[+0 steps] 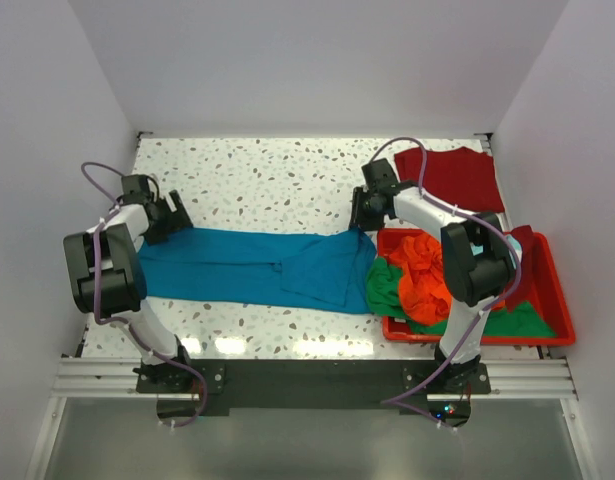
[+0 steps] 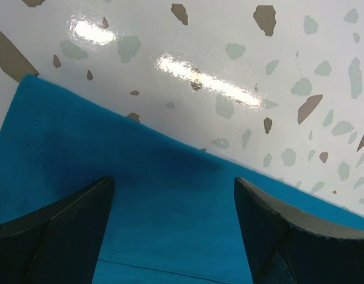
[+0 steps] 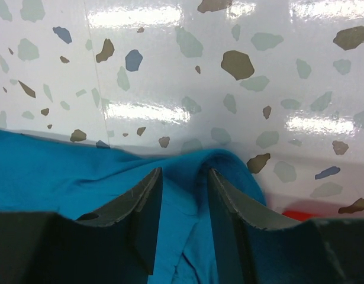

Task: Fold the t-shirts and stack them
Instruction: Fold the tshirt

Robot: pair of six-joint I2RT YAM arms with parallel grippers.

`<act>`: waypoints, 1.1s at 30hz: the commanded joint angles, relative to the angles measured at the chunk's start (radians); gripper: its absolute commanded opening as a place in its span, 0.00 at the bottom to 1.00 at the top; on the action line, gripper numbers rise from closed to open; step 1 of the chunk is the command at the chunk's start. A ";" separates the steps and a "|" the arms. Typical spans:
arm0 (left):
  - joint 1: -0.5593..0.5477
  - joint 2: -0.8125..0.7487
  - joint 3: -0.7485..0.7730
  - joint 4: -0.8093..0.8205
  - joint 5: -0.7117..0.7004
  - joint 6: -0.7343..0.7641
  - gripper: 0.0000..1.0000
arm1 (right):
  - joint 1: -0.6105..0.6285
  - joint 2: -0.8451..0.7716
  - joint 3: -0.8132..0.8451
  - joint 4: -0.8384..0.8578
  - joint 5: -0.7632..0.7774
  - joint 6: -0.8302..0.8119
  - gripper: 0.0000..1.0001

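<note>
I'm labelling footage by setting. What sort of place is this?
Probably a robot test booth: plain white walls box in a speckled table, two arms are bolted to a metal rail at its near edge, and a blue shirt lies spread beside a red bin.

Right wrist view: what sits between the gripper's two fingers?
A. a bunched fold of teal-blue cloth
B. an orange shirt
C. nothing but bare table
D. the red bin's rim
A: a ridge of the teal-blue t-shirt stands bunched in the narrow gap of the right gripper.
</note>
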 commanded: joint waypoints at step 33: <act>0.114 -0.096 -0.098 0.077 -0.024 0.015 0.91 | -0.005 0.018 0.117 -0.132 0.063 -0.034 0.35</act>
